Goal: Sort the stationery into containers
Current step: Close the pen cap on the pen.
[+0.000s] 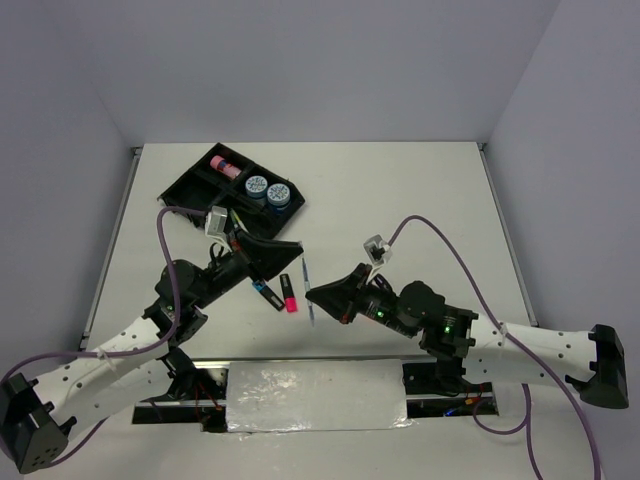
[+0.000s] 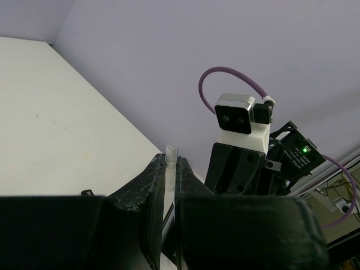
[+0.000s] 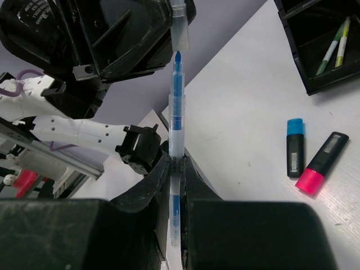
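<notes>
My right gripper (image 3: 175,164) is shut on a thin blue pen (image 3: 176,121) with a clear barrel, gripping it mid-length, its blue tip bare and pointing up. Just beyond that tip hangs the pen's clear cap (image 3: 179,29); my left gripper (image 2: 170,167) is shut on the cap (image 2: 171,153). From above, the two grippers (image 1: 299,247) (image 1: 312,293) meet over the table's middle, with the pen (image 1: 309,305) between them. A blue highlighter (image 3: 295,147) and a pink one (image 3: 320,164) lie on the table. The black tray (image 1: 188,187) holds two blue tubs (image 1: 257,186) and a pink-capped tube (image 1: 226,165).
Thin green and white pens (image 3: 332,48) lie in one tray compartment (image 3: 315,84). The tray stands at the far left of the white table (image 1: 400,200). A foil-wrapped block (image 1: 315,398) sits between the arm bases at the near edge.
</notes>
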Robot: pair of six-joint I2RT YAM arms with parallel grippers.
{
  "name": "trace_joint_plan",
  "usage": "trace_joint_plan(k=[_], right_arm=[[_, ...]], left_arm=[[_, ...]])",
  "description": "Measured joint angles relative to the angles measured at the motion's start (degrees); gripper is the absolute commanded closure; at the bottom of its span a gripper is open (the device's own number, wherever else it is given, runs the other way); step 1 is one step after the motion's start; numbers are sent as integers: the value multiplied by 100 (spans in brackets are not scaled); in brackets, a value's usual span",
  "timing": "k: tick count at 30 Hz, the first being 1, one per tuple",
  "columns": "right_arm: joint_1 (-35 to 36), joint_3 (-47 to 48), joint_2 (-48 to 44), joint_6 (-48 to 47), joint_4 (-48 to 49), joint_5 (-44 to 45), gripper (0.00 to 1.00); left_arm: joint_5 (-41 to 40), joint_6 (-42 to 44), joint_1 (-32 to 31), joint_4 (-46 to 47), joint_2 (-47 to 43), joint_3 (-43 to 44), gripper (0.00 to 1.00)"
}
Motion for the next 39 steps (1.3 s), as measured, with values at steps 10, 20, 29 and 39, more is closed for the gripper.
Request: trace_joint_plan(k=[10, 20, 29, 39], right_arm=[[11, 96, 0, -63, -98, 37, 100], [59, 570, 164, -365, -520, 188, 100], [61, 848, 352, -662, -640, 413, 100], [52, 1303, 492, -1058, -1104, 492, 100]], left_arm=[[24, -22, 0, 133, 96, 2, 100], [13, -199, 11, 461, 94, 0, 100], [98, -310, 11, 393, -20, -48, 100], [125, -247, 15, 378, -37, -42, 96]])
